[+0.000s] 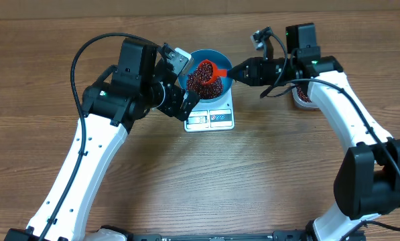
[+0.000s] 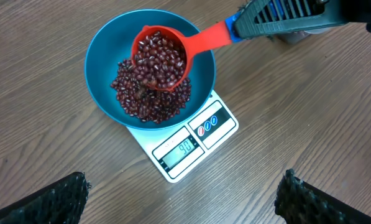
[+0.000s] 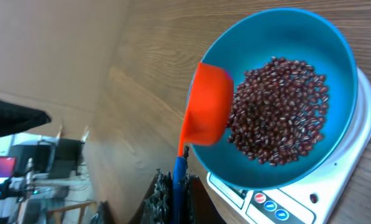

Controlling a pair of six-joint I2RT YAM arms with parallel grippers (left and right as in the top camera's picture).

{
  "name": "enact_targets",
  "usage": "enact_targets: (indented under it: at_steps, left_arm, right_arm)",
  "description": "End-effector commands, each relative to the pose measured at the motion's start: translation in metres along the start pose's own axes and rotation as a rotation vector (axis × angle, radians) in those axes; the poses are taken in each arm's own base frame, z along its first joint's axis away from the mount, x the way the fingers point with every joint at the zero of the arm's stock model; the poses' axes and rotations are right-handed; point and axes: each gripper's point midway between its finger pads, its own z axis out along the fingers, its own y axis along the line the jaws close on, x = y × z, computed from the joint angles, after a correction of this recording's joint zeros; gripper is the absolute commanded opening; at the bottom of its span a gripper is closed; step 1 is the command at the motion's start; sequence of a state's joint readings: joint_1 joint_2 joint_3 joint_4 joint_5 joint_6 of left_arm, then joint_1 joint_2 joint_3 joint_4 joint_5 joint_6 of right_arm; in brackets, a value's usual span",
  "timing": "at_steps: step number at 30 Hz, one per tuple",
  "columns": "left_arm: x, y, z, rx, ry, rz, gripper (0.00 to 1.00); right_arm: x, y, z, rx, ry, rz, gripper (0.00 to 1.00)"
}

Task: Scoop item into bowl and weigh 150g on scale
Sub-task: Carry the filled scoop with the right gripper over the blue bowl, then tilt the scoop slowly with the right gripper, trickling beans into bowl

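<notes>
- Left gripper [image 2: 185,208] hovers just left of the bowl [image 2: 98,74], fingers wide apart and holding nothing, likely staying off so the weight reads true.
- The bowl sits on the scale [image 2: 191,140] with beans [image 2: 141,102] heaped inside; the display looks short of target.
- A loaded scoop [image 2: 204,38] tilts over the bowl, ready to add more.
- Right gripper [image 1: 236,70] is clamped on the scoop's handle.
- The tub [image 1: 301,96] beyond holds spare beans.

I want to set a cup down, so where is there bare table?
Bare table lies in front of the scale, between the left arm and right arm. Crowded around the bowl, where the scoop and both arms meet.
</notes>
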State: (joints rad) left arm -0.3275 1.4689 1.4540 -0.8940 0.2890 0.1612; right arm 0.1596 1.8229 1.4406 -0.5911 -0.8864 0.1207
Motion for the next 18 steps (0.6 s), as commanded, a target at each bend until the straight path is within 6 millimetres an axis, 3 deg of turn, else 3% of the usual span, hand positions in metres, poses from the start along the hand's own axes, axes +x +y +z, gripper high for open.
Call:
enact_targets:
  at_steps: [1,18]
  left_arm:
    - [-0.009,-0.005,-0.012,0.010,-0.039,0.032,1.00]
    - [-0.009,-0.005,-0.012,0.010,-0.039,0.032,1.00]
  right_arm:
    - [-0.016,-0.001,-0.004,0.036,-0.043,-0.006,0.04]
    - [-0.033,0.008,-0.013,0.057,-0.087,-0.053,0.04]
